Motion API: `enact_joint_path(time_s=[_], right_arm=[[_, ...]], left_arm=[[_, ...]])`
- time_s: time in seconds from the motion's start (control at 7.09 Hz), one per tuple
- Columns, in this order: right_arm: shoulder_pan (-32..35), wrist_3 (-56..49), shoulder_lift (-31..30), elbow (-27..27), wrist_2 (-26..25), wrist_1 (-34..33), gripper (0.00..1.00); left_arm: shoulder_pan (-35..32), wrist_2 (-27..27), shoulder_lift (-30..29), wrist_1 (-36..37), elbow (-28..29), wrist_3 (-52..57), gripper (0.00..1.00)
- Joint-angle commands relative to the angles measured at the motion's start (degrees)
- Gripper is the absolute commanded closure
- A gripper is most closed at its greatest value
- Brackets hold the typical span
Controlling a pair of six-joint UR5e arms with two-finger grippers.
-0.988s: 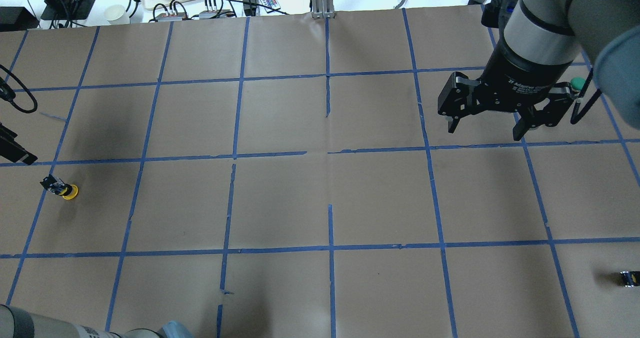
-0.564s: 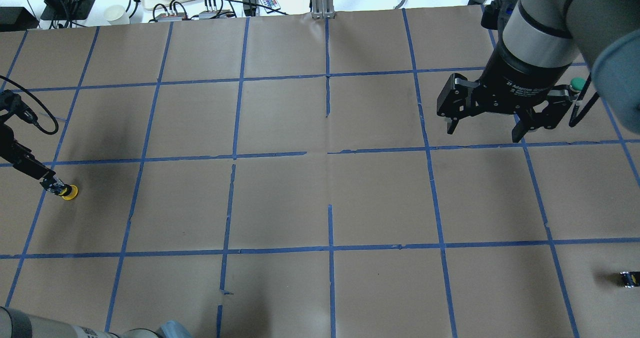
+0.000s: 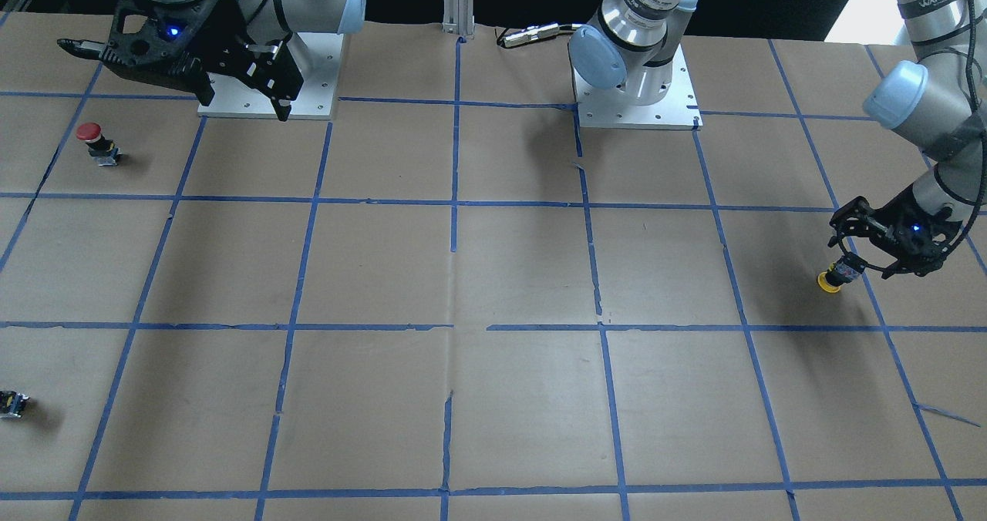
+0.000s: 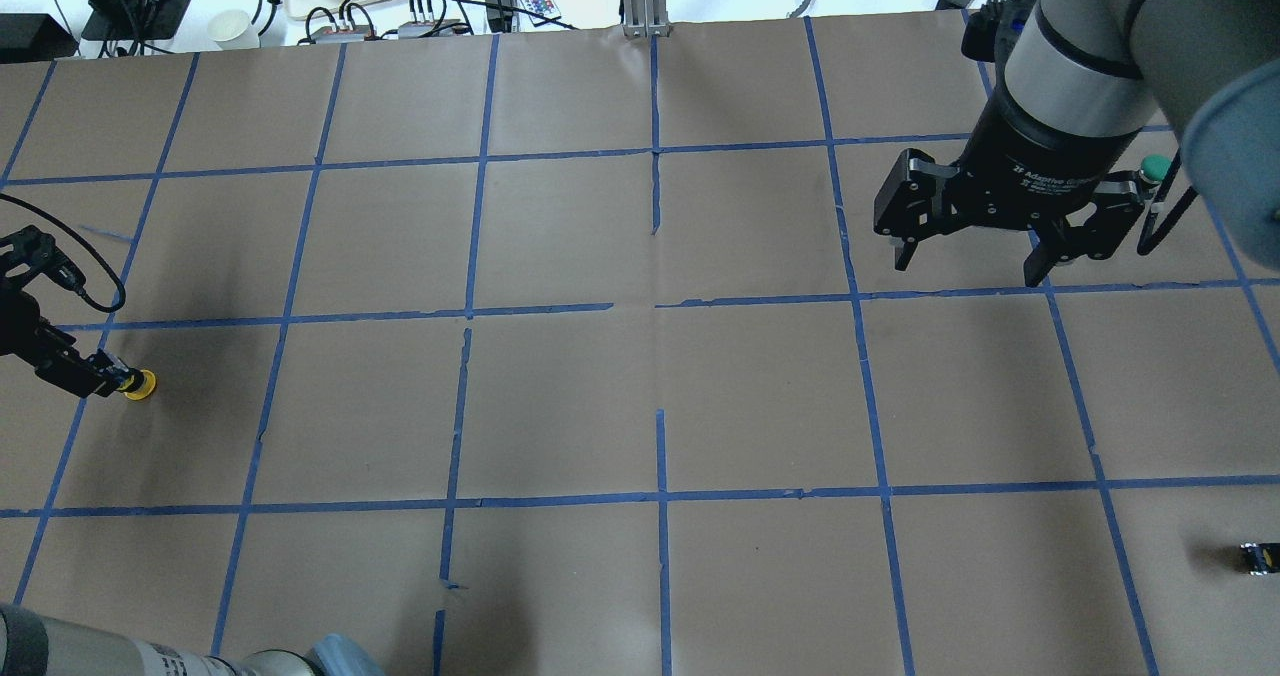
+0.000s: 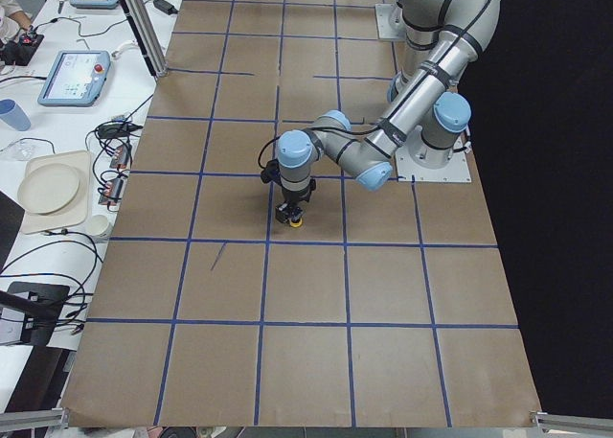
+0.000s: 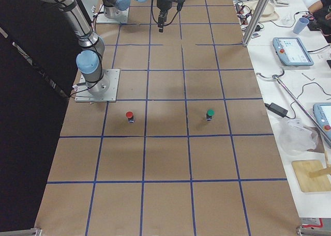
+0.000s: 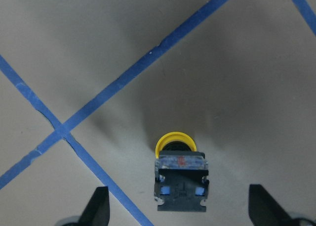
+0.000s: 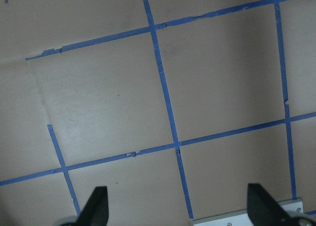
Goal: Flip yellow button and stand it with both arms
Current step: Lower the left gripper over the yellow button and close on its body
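Note:
The yellow button [image 4: 138, 384] rests near the table's left edge with its yellow cap against the paper and its grey-blue contact block toward my left gripper. It also shows in the left wrist view [image 7: 180, 174] and the front view [image 3: 834, 279]. My left gripper [image 4: 95, 371] is low over it and open. Its fingertips [image 7: 98, 208] stand wide apart on either side of the contact block and do not touch it. My right gripper [image 4: 968, 264] is open and empty, held high above the far right of the table over bare paper [image 8: 177, 213].
A red-capped button [image 3: 92, 142] stands near the right arm's base. A green-capped button [image 4: 1157, 166] stands behind the right gripper. The red-capped button's dark contact block shows at the near right edge of the top view. Blue tape lines grid the brown paper.
My left gripper has come in from the left edge and moved down to the yellow button, and now flanks its contact block. The button and the right arm have hardly moved.

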Motion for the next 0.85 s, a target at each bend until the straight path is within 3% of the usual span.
enact_joint_path(time_s=[0.0, 0.42, 0.71], right_arm=[[-0.14, -0.37, 0.01, 0.15, -0.11, 0.14, 0.00], [0.21, -0.37, 0.01, 0.15, 0.07, 0.05, 0.00], [0.21, -0.28, 0.01, 0.15, -0.10, 0.05, 0.00]], left_arm=[[0.14, -0.25, 0.01, 0.70, -1.59, 0.23, 0.07], [0.05, -0.34, -0.26, 1.14, -0.90, 1.37, 0.16], [0.05, -0.69, -0.52, 2.64, -1.25, 1.37, 0.16]])
